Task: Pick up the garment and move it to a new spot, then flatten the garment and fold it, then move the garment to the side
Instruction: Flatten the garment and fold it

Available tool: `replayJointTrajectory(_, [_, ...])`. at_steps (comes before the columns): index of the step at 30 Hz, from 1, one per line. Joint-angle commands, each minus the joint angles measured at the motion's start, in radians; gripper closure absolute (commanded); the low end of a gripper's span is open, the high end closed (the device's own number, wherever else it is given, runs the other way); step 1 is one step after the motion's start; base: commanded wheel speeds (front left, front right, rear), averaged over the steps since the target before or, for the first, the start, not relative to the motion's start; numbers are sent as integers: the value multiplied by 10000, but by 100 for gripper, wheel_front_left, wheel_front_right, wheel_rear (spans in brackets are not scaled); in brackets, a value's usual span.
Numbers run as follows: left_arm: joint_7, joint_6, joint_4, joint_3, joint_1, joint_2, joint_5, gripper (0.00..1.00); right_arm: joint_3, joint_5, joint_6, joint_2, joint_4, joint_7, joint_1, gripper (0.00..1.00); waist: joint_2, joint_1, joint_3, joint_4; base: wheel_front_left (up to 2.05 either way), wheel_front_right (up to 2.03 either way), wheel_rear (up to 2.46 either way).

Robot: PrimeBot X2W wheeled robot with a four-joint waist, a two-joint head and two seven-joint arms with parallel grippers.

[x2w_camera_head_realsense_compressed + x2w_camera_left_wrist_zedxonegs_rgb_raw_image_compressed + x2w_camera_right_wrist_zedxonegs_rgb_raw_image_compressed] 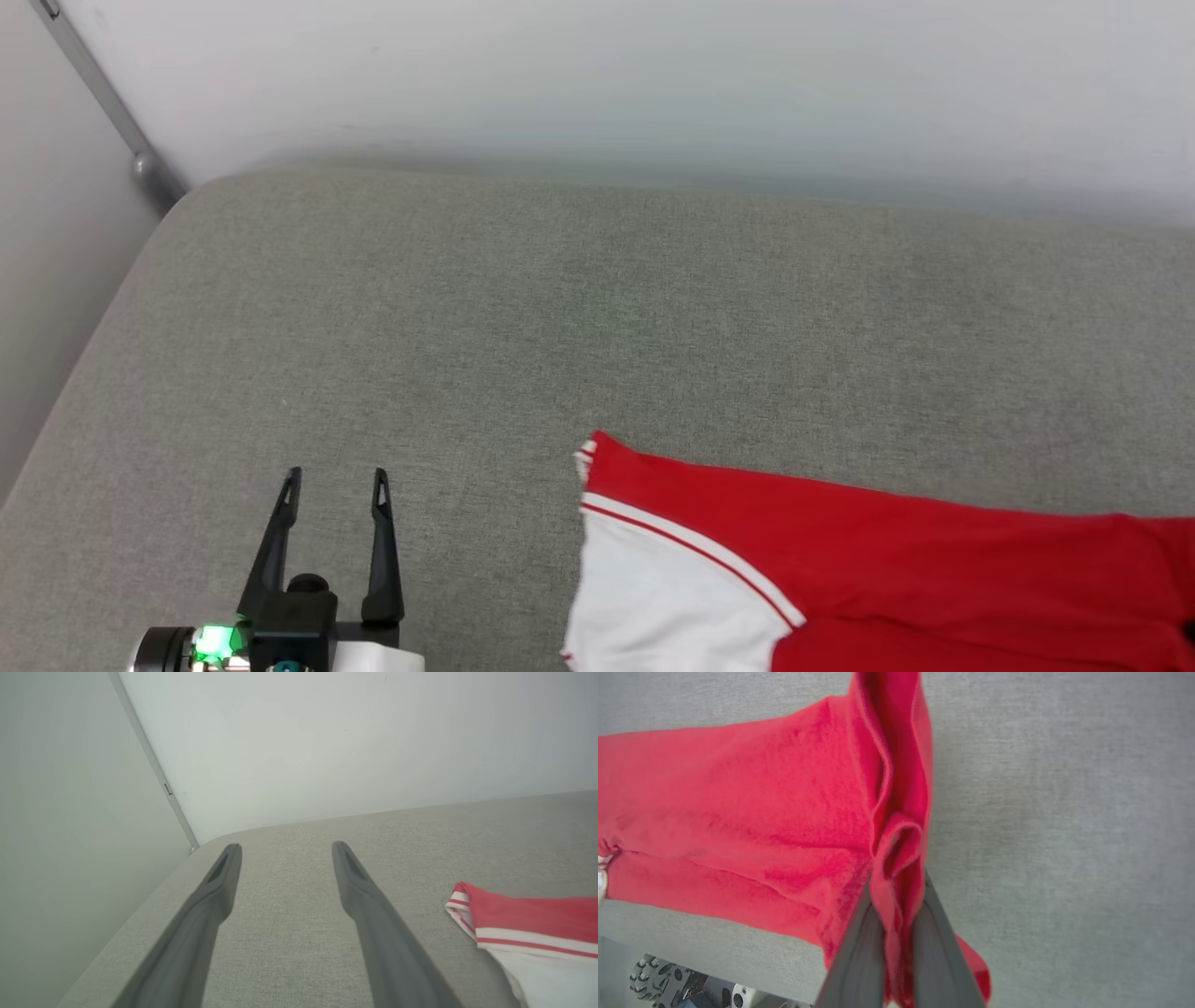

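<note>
At the far left a thin metal strip point(103, 93) runs down the corner where two pale walls meet, ending at the rounded edge of the grey fabric surface point(560, 308). Just in from that edge, at the lower left of the head view, the left gripper point(338, 476) hangs over bare grey cloth with its two long dark fingers point(210, 914) pointing away from the robot toward the back wall point(653, 84). They are spread wide apart with nothing between them, and a small green light point(215, 642) glows on the wrist behind them. The arm sits level, and the fingers point roughly straight ahead; their tips are well clear of the surface. To the right of that gripper, well apart from it, lies the garment point(840, 560). Its nearest part is a white short sleeve point(653, 597) edged with red-and-white striped trim point(585, 457), spread flat on the grey fabric. From the sleeve the red body of the shirt stretches on to the right, off the edge of the head view, lying mostly smooth with a long shallow crease. At the shirt's right end, seen from the right wrist, the right gripper point(899, 882) points down at the surface from above. Its two dark fingers point(859, 952) are pinched together on a bunched ridge of red cloth, which stands up in a narrow fold between them. Bare grey fabric lies beyond the fold on the right.
</note>
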Motion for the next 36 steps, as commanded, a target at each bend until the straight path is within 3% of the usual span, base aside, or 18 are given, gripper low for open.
replayJointTrajectory(1, [-22,-145,-24,56,168,-106,71,0,-233,-31,-7,-189,191,104,172,100,0,0,-56,-20,0,0,0])
replayJointTrajectory(9, [-22,-669,-1,289,354,-300,245,0,-889,-414,-6,-737,364,469,406,100,0,0,-279,-130,0,0,0])
replayJointTrajectory(14, [-22,-884,-18,405,446,-399,276,0,-631,-168,-6,-739,-691,808,539,100,0,0,-341,-200,0,0,0])
replayJointTrajectory(19, [-22,-1092,-33,523,463,-492,368,0,8,374,-6,-517,-2875,1319,518,100,0,0,-312,-219,0,0,0])
replayJointTrajectory(27, [-22,-1343,-43,580,131,-726,467,0,1500,286,-6,147,-5177,2122,-326,100,0,0,-50,-26,0,0,0])
replayJointTrajectory(36, [-22,-1566,-7,566,-196,-935,578,0,4271,-441,-6,1274,-4875,2441,-2808,100,0,0,453,288,0,0,0])
